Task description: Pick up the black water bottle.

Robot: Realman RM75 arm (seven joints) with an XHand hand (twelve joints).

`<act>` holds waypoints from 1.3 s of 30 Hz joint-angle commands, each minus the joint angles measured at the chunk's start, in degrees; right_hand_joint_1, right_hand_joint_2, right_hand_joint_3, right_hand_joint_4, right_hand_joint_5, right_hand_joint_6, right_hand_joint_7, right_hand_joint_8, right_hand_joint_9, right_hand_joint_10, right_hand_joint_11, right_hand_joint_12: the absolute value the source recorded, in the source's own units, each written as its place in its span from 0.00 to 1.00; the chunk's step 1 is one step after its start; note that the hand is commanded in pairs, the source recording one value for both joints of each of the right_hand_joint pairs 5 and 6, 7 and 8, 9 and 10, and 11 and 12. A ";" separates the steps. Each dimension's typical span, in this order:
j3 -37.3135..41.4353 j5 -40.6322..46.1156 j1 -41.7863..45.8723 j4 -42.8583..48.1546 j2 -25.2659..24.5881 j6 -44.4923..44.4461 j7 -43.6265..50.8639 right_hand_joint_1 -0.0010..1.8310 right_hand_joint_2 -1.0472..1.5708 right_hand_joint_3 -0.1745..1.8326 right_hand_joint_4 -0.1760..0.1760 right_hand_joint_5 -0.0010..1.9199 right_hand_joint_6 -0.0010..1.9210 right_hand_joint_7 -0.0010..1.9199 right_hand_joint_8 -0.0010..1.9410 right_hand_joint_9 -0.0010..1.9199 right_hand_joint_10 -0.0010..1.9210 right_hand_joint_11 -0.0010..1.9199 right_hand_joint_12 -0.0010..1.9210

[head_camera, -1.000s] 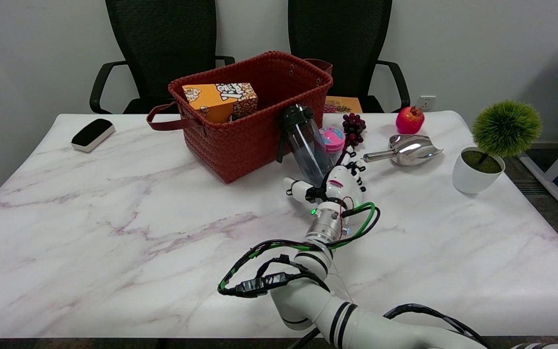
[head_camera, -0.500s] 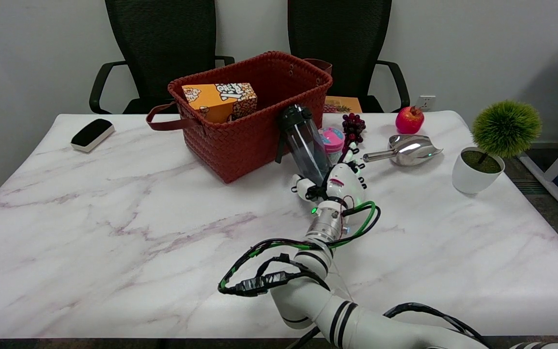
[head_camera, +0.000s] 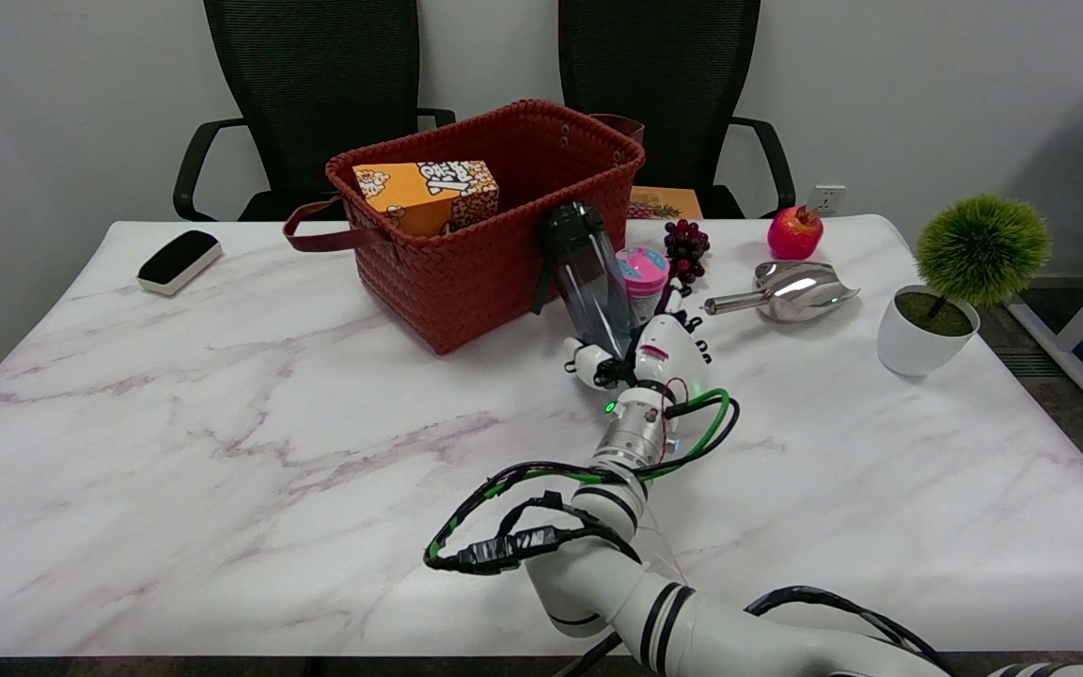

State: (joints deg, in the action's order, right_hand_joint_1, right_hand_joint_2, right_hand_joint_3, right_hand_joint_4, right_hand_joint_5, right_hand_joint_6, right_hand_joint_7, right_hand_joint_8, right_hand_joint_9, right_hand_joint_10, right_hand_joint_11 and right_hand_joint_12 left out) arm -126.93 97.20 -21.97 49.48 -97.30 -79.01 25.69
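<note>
While reaching up from the frame's lower right, the right hand (head_camera: 647,357) wraps its fingers around the base of the tilted black water bottle (head_camera: 590,277) at centre frame. One red basket (head_camera: 494,254), one scoop (head_camera: 791,291) and one potted plant (head_camera: 955,282) sit on the tabletop (head_camera: 222,423).

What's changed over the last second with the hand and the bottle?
The right hand closed in around the black water bottle's lower end, its thumb drawing in, and now grips it. The bottle, still tilted, shifted slightly up and left. Basket, scoop and plant stayed put.
</note>
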 commanded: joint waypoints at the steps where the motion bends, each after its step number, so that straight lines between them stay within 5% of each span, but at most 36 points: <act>1: 0.22 -0.02 -0.23 0.17 0.25 0.10 0.00 0.63 0.72 0.09 0.50 0.09 0.09 0.51 0.50 0.17 0.17 0.77 0.77; 6: 0.22 0.14 -0.24 0.17 0.26 -0.14 0.00 0.64 0.74 0.06 0.50 0.11 0.11 0.55 0.54 0.23 0.23 0.80 0.80; 9: 0.30 0.22 -0.24 0.17 0.26 -0.22 0.00 0.64 0.76 0.04 0.50 0.17 0.17 0.60 0.59 0.32 0.32 0.81 0.81; 21: 0.30 -0.18 0.00 0.17 0.50 -1.18 0.00 0.61 0.83 0.07 0.50 0.38 0.38 0.69 0.69 0.45 0.44 0.83 0.83; 39: -0.50 -2.79 0.79 0.41 0.90 -4.52 0.16 0.58 0.90 0.13 0.50 0.42 0.42 0.75 0.74 0.52 0.52 0.86 0.86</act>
State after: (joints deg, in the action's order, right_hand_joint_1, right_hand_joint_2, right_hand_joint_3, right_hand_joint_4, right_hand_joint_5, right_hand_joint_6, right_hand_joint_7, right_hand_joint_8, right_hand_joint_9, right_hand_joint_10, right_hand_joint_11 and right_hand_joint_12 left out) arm -126.95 96.91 -21.94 49.66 -96.64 -80.84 25.76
